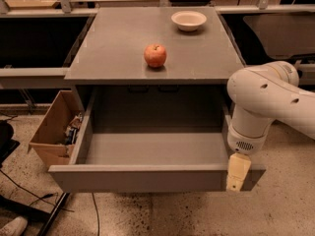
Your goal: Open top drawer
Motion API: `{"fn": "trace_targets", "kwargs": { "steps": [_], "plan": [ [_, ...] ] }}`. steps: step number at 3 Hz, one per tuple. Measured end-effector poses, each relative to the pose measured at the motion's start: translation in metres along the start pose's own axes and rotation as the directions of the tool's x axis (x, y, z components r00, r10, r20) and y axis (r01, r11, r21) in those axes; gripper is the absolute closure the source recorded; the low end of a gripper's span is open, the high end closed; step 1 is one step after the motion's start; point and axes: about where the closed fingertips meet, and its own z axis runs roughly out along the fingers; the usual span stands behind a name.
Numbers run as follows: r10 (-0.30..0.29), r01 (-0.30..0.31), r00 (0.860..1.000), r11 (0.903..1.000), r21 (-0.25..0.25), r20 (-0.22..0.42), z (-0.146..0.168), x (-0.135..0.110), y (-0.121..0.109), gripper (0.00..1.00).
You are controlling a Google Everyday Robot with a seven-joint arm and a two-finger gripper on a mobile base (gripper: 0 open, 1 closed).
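The top drawer [147, 177] of the grey cabinet stands pulled far out toward me, its wide plain grey box empty inside. Its flat front panel runs across the lower part of the view. My gripper [237, 173] hangs from the white arm [268, 100] at the drawer's front right corner, its cream finger [238, 170] pointing down over the front panel's top edge. The lower drawers are hidden beneath the open one.
A red apple [155, 55] and a white bowl [189, 20] sit on the cabinet top [113, 48]. An open cardboard box [54, 132] with clutter stands on the speckled floor at the left. Dark shelving flanks the cabinet on both sides.
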Motion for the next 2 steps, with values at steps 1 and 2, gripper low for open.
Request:
{"fn": "trace_targets", "kwargs": {
  "steps": [1, 2],
  "plan": [
    [-0.002, 0.002, 1.000, 1.0000, -0.003, 0.003, 0.001, 0.000, 0.001, 0.00],
    [-0.004, 0.008, 0.999, 0.9948, -0.102, 0.032, 0.026, 0.009, 0.041, 0.19]
  ]
}}
